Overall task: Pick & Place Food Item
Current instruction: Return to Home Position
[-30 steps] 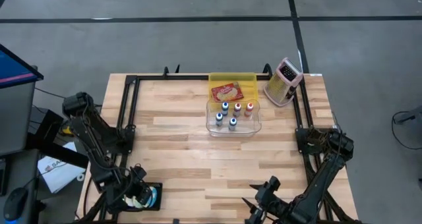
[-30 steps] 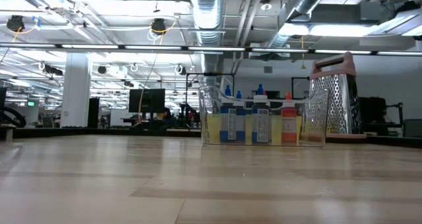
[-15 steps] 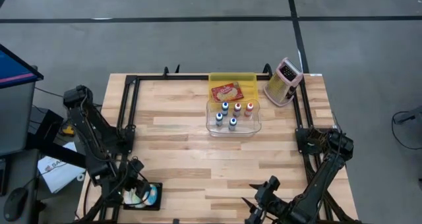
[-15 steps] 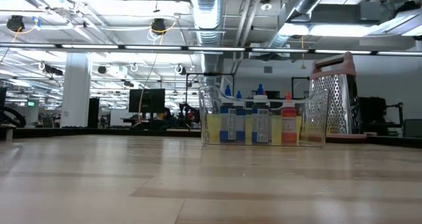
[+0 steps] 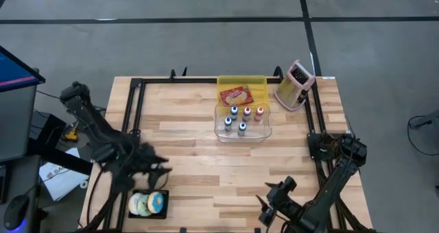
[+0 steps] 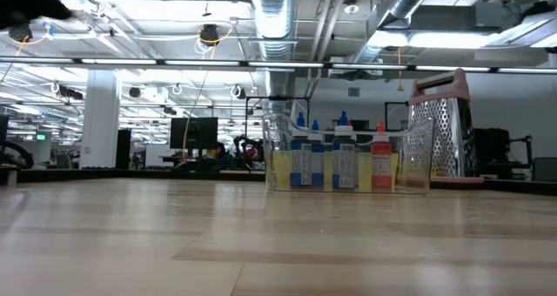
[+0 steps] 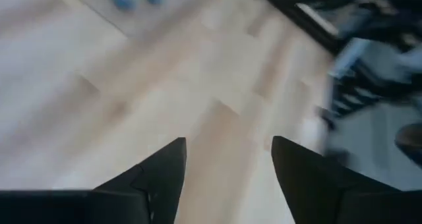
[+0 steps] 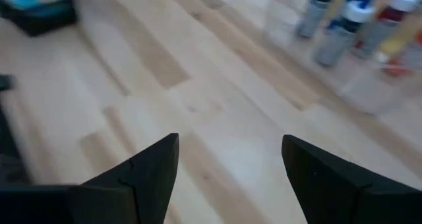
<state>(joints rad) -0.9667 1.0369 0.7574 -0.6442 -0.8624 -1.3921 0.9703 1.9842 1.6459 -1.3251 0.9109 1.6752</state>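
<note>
Iced doughnuts (image 5: pixel 147 203) lie in a black tray (image 5: pixel 163 211) at the table's near left corner. My left gripper (image 5: pixel 162 168) (image 7: pixel 227 145) hovers open above bare wood, just beyond the tray toward the table's middle, with nothing between its fingers. My right gripper (image 5: pixel 274 193) (image 8: pixel 229 140) stands open over the near edge on the right side, also holding nothing. At the far middle, a yellow bin (image 5: pixel 241 81) holds a red packet (image 5: pixel 235 94).
A clear bin (image 5: pixel 219 131) with several small bottles (image 5: pixel 242 120) (image 6: pixel 344 161) stands in front of the yellow bin. A pink-topped grater (image 5: pixel 295 84) (image 6: pixel 444 126) stands at the far right. A black frame (image 5: pixel 134 109) runs along the table's left, far and right sides. Bare wood lies in the middle.
My left gripper has risen from the black tray and swung toward the table's middle and far side, rolling as it went. The doughnuts stay in the tray, now uncovered. My right gripper has kept nearly still.
</note>
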